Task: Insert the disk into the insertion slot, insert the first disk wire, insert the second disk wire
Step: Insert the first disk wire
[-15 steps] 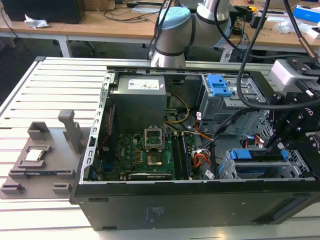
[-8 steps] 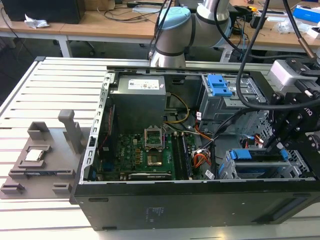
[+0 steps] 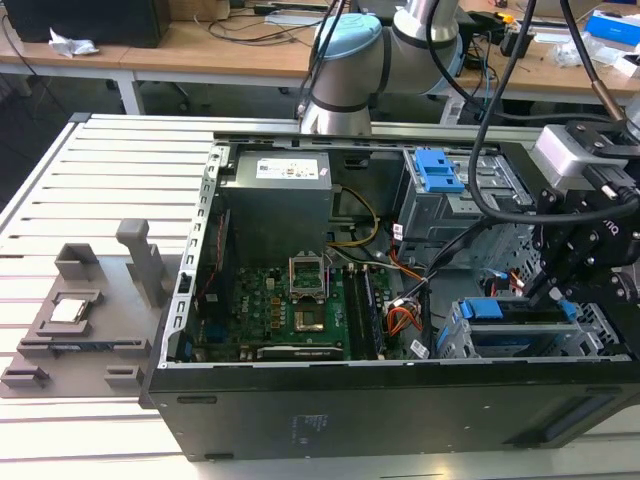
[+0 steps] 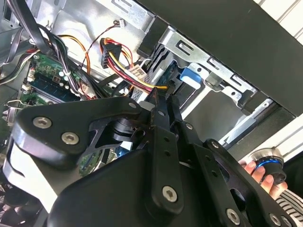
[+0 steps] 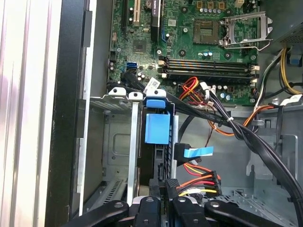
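Note:
The disk (image 3: 500,310) in its blue carrier (image 5: 156,128) sits inside the insertion slot (image 3: 600,335), the low silver cage (image 5: 113,142) at the exterior view's right end of the open computer case. A flat blue disk wire (image 5: 195,152) reaches the disk's edge. My gripper (image 3: 540,292) hangs right over the slot. In both wrist views its black fingers (image 4: 158,101) are pinched together on the plug of a red-and-yellow disk wire (image 5: 199,180), close to the disk's end (image 5: 163,187). The plug itself is mostly hidden between them.
A taller grey cage with a blue latch (image 3: 440,170) stands behind the slot. The motherboard (image 3: 290,310) and power supply (image 3: 275,190) fill the case's middle. Black cables (image 5: 236,130) cross beside the disk. A grey fixture (image 3: 80,310) lies on the slatted table. A person's fingers (image 4: 265,177) hold a round knob outside the case.

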Robot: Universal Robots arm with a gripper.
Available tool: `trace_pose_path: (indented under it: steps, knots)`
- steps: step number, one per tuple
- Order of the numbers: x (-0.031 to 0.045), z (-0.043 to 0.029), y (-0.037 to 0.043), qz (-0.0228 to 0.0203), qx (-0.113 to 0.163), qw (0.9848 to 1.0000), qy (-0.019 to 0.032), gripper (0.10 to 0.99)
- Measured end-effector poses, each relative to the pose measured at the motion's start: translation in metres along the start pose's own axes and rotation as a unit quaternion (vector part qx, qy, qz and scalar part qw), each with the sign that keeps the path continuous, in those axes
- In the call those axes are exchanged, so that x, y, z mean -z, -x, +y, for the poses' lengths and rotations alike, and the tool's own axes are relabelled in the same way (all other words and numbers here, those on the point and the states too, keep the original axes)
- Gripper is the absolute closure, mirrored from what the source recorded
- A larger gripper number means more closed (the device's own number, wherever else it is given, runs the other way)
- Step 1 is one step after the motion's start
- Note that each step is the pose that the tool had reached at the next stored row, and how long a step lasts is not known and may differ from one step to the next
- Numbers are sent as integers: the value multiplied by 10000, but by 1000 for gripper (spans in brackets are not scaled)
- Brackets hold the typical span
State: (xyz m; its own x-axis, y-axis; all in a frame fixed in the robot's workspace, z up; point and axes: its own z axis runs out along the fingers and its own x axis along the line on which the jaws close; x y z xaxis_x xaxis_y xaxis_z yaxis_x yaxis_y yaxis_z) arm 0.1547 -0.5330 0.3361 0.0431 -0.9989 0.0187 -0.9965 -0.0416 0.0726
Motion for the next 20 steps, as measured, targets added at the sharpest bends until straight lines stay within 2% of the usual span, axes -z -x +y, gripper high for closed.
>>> trace_pose_path:
  steps: [8, 9, 10, 13, 20]
  knots:
    - [-26, 5, 1, -10, 1, 10000, -1, 914]
    - [-21, 6, 1, -5, 1, 10000, -2, 851]
    - [-13, 6, 0, -1, 0, 10000, -2, 851]
    - [91, 14, -1, -2, 0, 10000, -1, 851]
    - [270, 27, -2, -2, 0, 10000, -2, 851]
